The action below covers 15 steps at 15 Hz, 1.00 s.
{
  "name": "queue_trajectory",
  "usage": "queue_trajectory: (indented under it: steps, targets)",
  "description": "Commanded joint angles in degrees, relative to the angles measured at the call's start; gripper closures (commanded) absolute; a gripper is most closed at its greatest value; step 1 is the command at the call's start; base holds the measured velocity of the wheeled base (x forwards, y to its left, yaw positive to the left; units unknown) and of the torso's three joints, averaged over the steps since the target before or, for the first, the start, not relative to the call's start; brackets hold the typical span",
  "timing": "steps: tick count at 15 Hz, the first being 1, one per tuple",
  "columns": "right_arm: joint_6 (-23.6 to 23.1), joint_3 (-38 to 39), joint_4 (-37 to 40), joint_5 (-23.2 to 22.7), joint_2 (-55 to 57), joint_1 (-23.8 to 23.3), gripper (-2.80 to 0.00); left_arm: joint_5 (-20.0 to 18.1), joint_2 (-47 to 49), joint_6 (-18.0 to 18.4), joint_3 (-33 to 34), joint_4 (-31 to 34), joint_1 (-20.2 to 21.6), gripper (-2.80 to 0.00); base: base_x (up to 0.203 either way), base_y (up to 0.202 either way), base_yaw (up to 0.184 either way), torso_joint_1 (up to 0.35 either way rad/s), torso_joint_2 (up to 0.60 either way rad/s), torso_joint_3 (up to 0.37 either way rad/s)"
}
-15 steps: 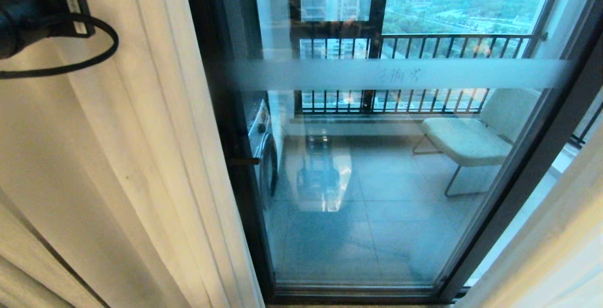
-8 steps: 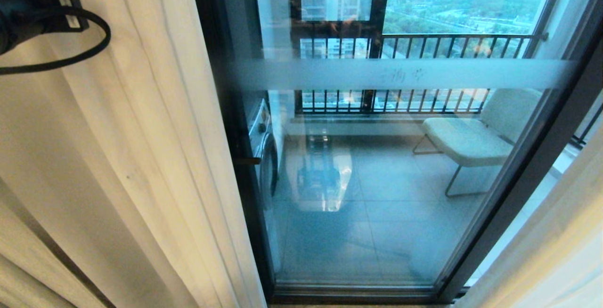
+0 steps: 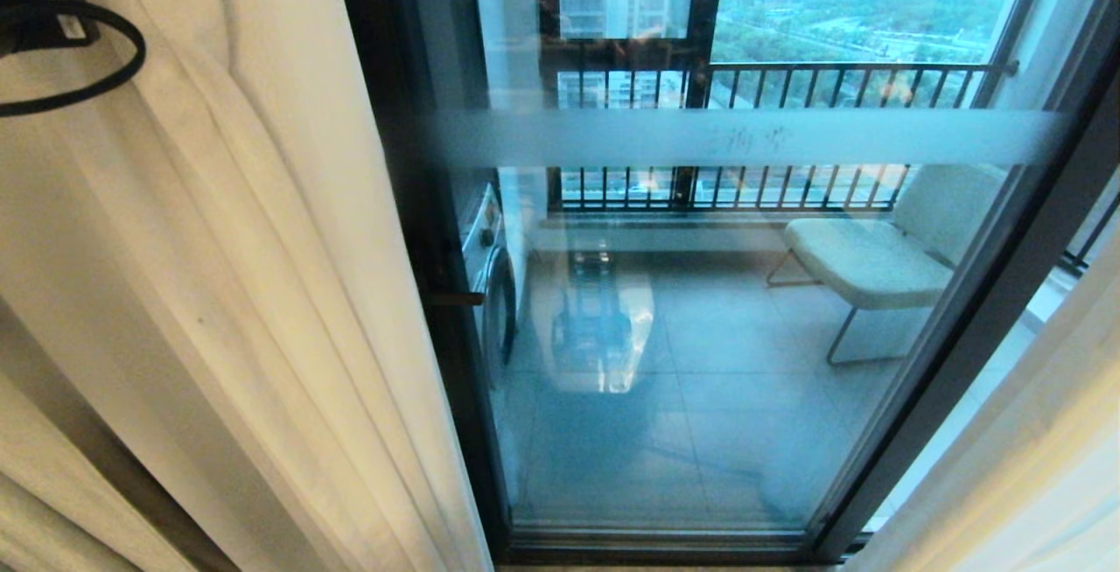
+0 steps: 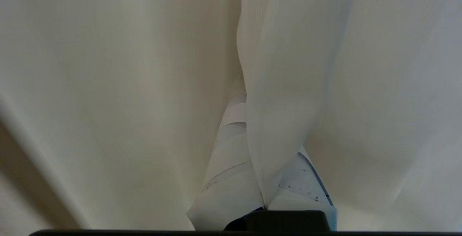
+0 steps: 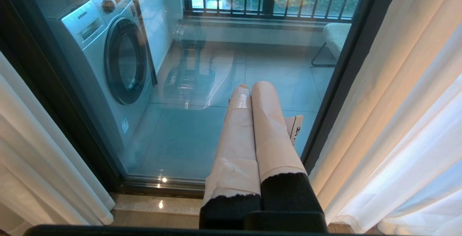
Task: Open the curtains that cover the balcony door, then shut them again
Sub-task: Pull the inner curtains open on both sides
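Head view shows the balcony door (image 3: pixel 700 310) uncovered across the middle, its clear pane in a dark frame crossed by one frosted band (image 3: pixel 735 136). The curtains (image 3: pixel 219 275) hang gathered in pale pleats to the left of the door, and a second gathered panel (image 3: pixel 1024 467) fills the lower right corner beside the frame. Through the glass stand a washing machine (image 3: pixel 490 283) at the left, a pale chair (image 3: pixel 884 257) at the right and a dark railing (image 3: pixel 787 117) with vertical bars behind them. A black part of the left arm with a looped cable (image 3: pixel 61 56) sits at the top left corner, against the curtain folds. In the left wrist view the left end effector (image 4: pixel 265 203) is clamped on a fold of the curtains, the cloth pinched between its two taped fingers (image 4: pixel 231 164) and draping all around them. In the right wrist view the right end effector (image 5: pixel 258 88) points toward the lower part of the glass, its two taped fingers (image 5: pixel 269 127) pressed together with nothing between them, the right-hand panel hanging just beside it.
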<state>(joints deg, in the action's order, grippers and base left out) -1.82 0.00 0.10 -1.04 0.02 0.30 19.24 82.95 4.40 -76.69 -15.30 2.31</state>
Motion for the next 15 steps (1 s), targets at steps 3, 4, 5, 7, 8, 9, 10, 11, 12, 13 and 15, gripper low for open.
queue_trajectory:
  steps: [3, 4, 5, 7, 8, 9, 10, 11, 12, 13, 15]
  targets:
    - [0.0, 0.0, 0.0, 0.0, 0.0, 0.0, 0.00, -1.4, 0.9, -0.2, -1.4, 0.0, 11.7, 0.00, 0.000, 0.000, 0.000, 0.000, 0.00, 0.000]
    - [0.0, 0.0, 0.0, 0.0, 0.0, 0.0, 0.00, -3.1, 1.4, -0.9, -1.4, 0.0, 14.5, 0.00, 0.000, 0.000, 0.000, 0.000, 0.00, 0.000]
    - [0.0, 0.0, 0.0, 0.0, 0.0, 0.0, 0.00, -4.8, 1.8, -1.5, -1.4, 0.0, 16.4, 0.00, 0.000, 0.000, 0.000, 0.000, 0.00, 0.000]
    - [0.0, 0.0, 0.0, 0.0, 0.0, 0.0, 0.00, -8.6, 3.4, -2.6, -1.5, -0.1, 22.3, 0.00, 0.000, 0.000, 0.000, 0.000, 0.00, 0.000]
    - [0.0, 0.0, 0.0, 0.0, 0.0, 0.0, 0.00, -10.0, 4.3, -3.2, -1.7, 0.0, 24.4, 0.00, 0.000, 0.000, 0.000, 0.000, 0.00, 0.000]
    - [0.0, 0.0, 0.0, 0.0, 0.0, 0.0, 0.00, -10.9, 5.1, -4.1, -1.8, 0.0, 26.6, 0.00, 0.000, 0.000, 0.000, 0.000, 0.00, 0.000]
    - [0.0, 0.0, 0.0, 0.0, 0.0, 0.0, 0.00, -11.6, 5.8, -5.0, -1.8, 0.0, 28.4, 0.00, 0.000, 0.000, 0.000, 0.000, 0.00, 0.000]
    - [0.0, 0.0, 0.0, 0.0, 0.0, 0.0, 0.00, -12.2, 6.7, -5.6, -1.9, 0.0, 30.1, 0.00, 0.000, 0.000, 0.000, 0.000, 0.00, 0.000]
    - [0.0, 0.0, 0.0, 0.0, 0.0, 0.0, 0.00, -12.8, 7.8, -6.0, -2.4, 0.0, 32.1, 0.00, 0.000, 0.000, 0.000, 0.000, 0.00, 0.000]
    - [0.0, 0.0, 0.0, 0.0, 0.0, 0.0, 0.00, -13.3, 9.0, -6.1, -3.2, 0.0, 33.9, 0.00, 0.000, 0.000, 0.000, 0.000, 0.00, 0.000]
    - [0.0, 0.0, 0.0, 0.0, 0.0, 0.0, 0.00, -13.7, 11.0, -6.2, -4.7, 0.0, 36.9, 0.00, 0.000, 0.000, 0.000, 0.000, 0.00, 0.000]
